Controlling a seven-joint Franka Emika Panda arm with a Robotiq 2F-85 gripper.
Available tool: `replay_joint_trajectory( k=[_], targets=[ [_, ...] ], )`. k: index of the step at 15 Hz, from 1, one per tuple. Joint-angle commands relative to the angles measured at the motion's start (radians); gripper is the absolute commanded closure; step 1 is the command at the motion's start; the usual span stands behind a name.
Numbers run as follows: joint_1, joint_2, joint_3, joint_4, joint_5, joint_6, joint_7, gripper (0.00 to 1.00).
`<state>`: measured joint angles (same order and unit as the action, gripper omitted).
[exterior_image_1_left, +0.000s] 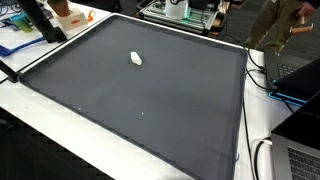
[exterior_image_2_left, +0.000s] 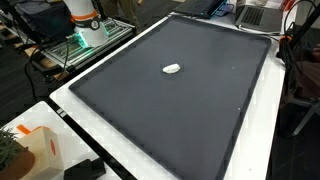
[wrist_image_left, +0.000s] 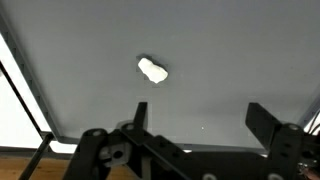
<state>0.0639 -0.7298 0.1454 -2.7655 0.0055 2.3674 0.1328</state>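
Note:
A small white crumpled object (exterior_image_1_left: 137, 58) lies alone on a large dark grey mat (exterior_image_1_left: 150, 115) that covers a white table. In both exterior views it sits toward one side of the mat (exterior_image_2_left: 190, 115), the object (exterior_image_2_left: 172, 69) well away from the edges. In the wrist view my gripper (wrist_image_left: 203, 120) hangs above the mat (wrist_image_left: 230, 60), open, with nothing between its two dark fingers (wrist_image_left: 265, 120). The white object (wrist_image_left: 152, 70) is ahead of the fingers and slightly to the left, apart from them. Neither exterior view shows the gripper.
The white table rim (exterior_image_2_left: 110, 140) frames the mat. An orange-and-white box (exterior_image_2_left: 40, 150) stands at one corner. The robot's white base (exterior_image_2_left: 85, 20) sits on a slatted metal platform. Laptops (exterior_image_1_left: 300, 80) and cables (exterior_image_1_left: 255, 70) line one side; a person (exterior_image_1_left: 285, 25) stands behind.

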Motion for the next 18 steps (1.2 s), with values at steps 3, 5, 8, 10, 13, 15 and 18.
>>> replay_joint_trajectory(
  k=[3, 5, 8, 10, 13, 15, 18],
  targets=[
    [0.003, 0.063, -0.027, 0.008, 0.009, 0.015, -0.012, 0.0],
    [0.004, 0.073, -0.028, 0.013, 0.01, 0.016, -0.013, 0.0],
    [0.023, 0.125, -0.074, 0.015, 0.047, 0.109, -0.062, 0.0],
    [0.034, 0.19, -0.118, 0.015, 0.071, 0.202, -0.122, 0.0],
    [0.065, 0.278, -0.21, 0.013, 0.125, 0.275, -0.252, 0.0],
    [0.073, 0.327, -0.254, 0.012, 0.144, 0.287, -0.334, 0.0],
    [0.047, 0.423, -0.275, 0.013, 0.132, 0.342, -0.379, 0.0]
  ],
)
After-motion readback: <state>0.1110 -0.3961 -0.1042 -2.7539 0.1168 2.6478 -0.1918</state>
